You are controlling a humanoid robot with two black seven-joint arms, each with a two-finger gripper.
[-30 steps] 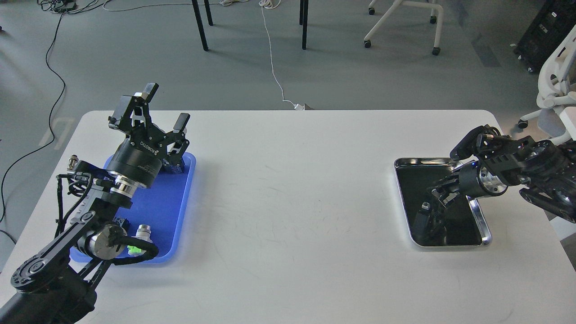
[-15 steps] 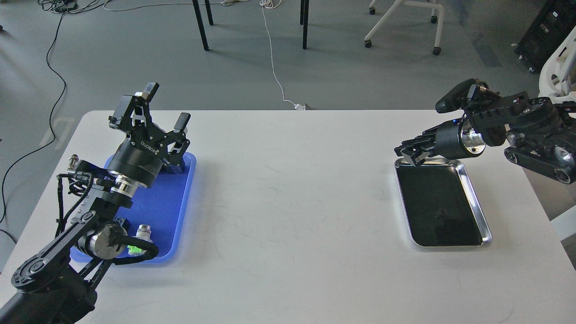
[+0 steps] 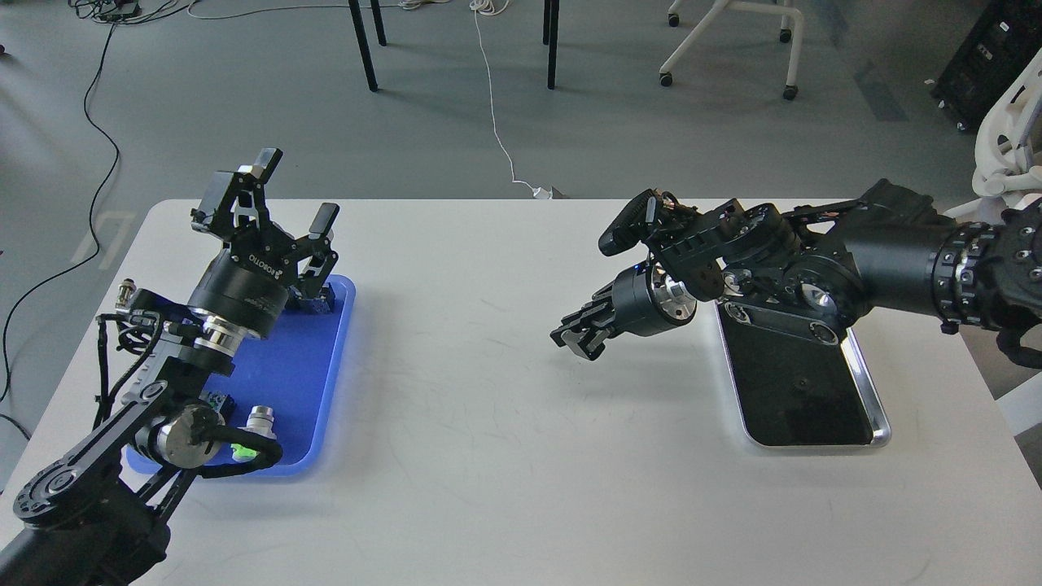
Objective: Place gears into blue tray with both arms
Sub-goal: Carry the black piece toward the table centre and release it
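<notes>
Left gripper [image 3: 297, 189], fingers spread, above the blue tray's [image 3: 321, 382] far edge; right gripper [image 3: 574, 335] over mid-table, closure indiscernible.

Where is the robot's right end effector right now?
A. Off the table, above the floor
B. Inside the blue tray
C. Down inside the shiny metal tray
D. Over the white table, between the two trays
D. The right end effector hangs over bare white table, left of the metal tray and well right of the blue tray.
</notes>
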